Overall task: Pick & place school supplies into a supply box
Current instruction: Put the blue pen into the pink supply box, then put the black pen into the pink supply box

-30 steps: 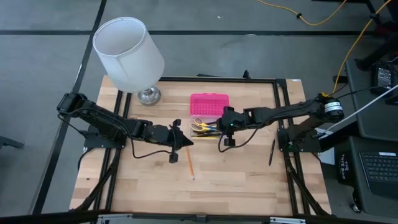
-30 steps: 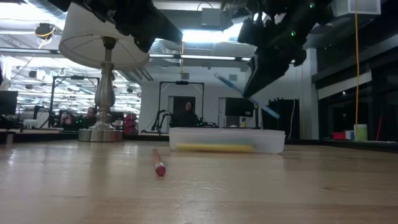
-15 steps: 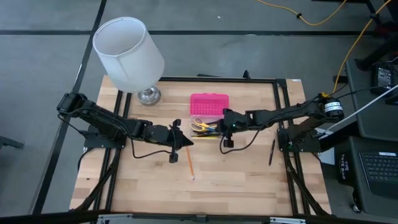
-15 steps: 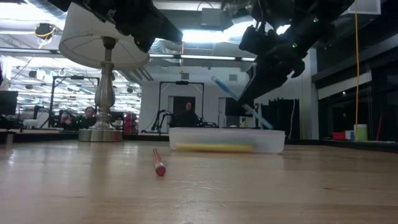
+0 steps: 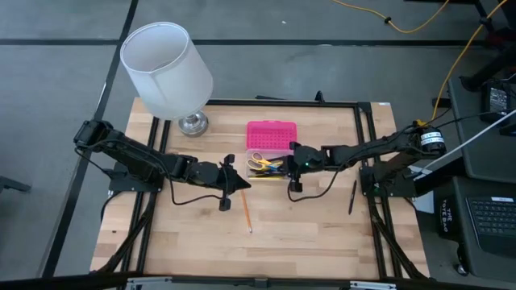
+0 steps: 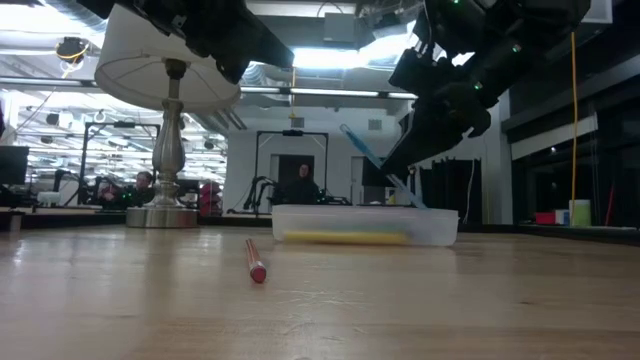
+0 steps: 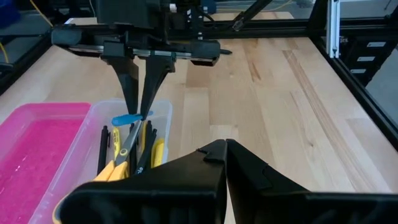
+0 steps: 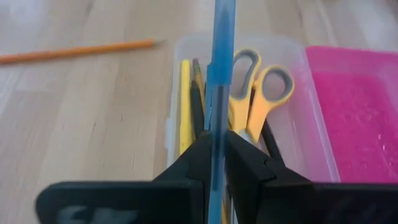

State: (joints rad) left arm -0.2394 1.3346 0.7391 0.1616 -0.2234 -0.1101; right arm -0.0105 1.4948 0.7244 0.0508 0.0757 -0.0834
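Note:
The supply box point(image 5: 264, 166) is clear, with its pink lid point(image 5: 272, 134) laid open on the far side. Inside lie yellow-handled scissors point(image 8: 255, 87) and several pens and pencils point(image 8: 189, 93). My right gripper point(image 5: 289, 164) hangs over the box's right end, shut on a blue pen point(image 6: 372, 158). An orange pencil point(image 5: 246, 213) lies flat on the table nearer the front. A black pen point(image 5: 352, 196) lies flat at the right. My left gripper point(image 5: 239, 182) waits shut and holding nothing, left of the box and above the table. My right gripper pinches the blue pen around its middle point(image 8: 217, 127) between its two fingers point(image 6: 398, 158). The fingers slant down from the table's right side and cross the pen. The pen is tilted, its upper end point(image 6: 347, 130) toward the left and its lower end point(image 6: 420, 203) at the box's rim.
A lamp with a white shade point(image 5: 166, 68) stands on its metal base point(image 5: 192, 123) at the far left, beside the pink lid. A black frame point(image 5: 367, 145) edges the table. Bare wood point(image 5: 306, 234) spreads in front of the box.
My right gripper has sunk toward the box and tipped up toward level, still shut on the blue pen. The pen now slants more steeply, and its lower end has come down to the box's rim.

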